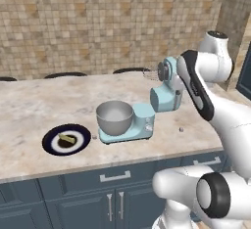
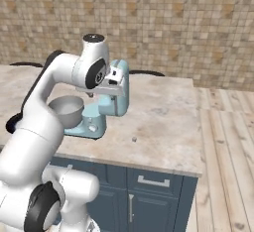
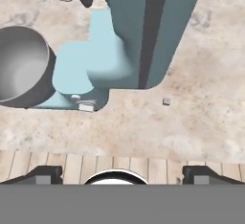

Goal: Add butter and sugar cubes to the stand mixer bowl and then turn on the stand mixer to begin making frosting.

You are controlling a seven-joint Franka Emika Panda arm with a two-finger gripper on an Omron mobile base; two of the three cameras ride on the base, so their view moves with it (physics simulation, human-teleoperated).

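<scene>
The tool [image 3: 122, 173] hangs above the surface [image 3: 201, 122] beside the stand mixer [image 1: 164, 93], its fingers spread wide and holding nothing. Just ahead on the stone lies one of the sugar cubes [image 3: 166, 101], a tiny speck with no long axis; it looks light, hard and liable to skid, so it probably wants a pinch on two opposite flat faces. Beyond it the stand mixer bowl [image 1: 114, 117] sits upright on the mixer's base, mouth open upward. Farther left, the butter [image 1: 67, 139] lies flat on a dark plate [image 1: 53, 145], likely soft and greasy, best taken across its short sides.
</scene>
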